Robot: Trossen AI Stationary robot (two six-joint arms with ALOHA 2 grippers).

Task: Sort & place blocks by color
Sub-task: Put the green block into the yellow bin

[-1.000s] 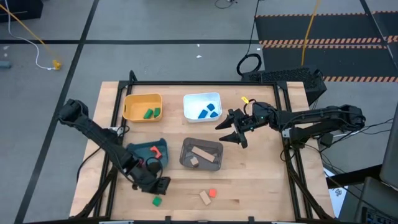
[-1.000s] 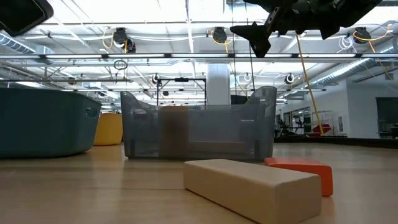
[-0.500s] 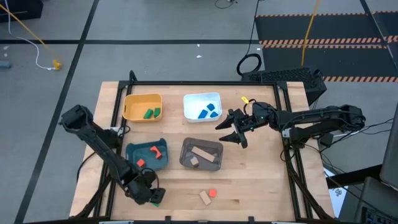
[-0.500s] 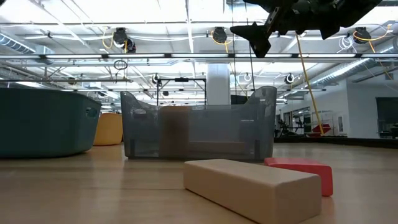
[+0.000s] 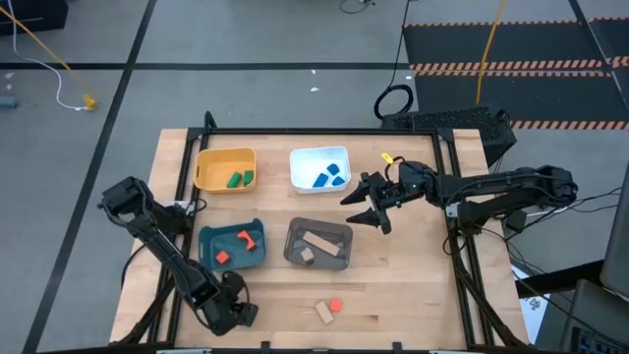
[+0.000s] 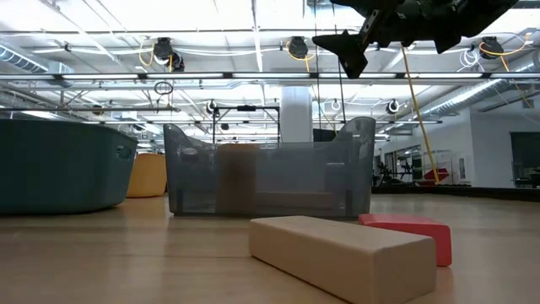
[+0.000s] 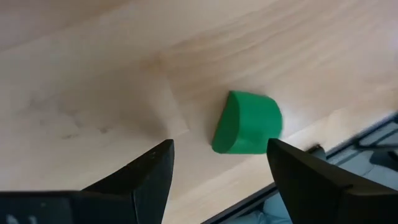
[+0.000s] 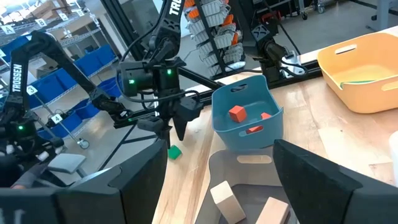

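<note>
The left gripper (image 7: 217,168) hangs low over the table's (image 5: 413,285) front left corner, jaws spread wide on either side of a green block (image 7: 247,122) lying on the wood, not touching it. The right gripper (image 5: 366,205) hovers near the white bin (image 5: 319,155), jaws spread and empty.

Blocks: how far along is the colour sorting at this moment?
Done: green blocks sit in the yellow bin, blue blocks in the white bin, red ones in the teal bin, tan ones in the grey bin.
In hand: the open left end effector hangs over a loose green block.
Left: a tan block and a red block on the table. The open right end effector waits.
</note>
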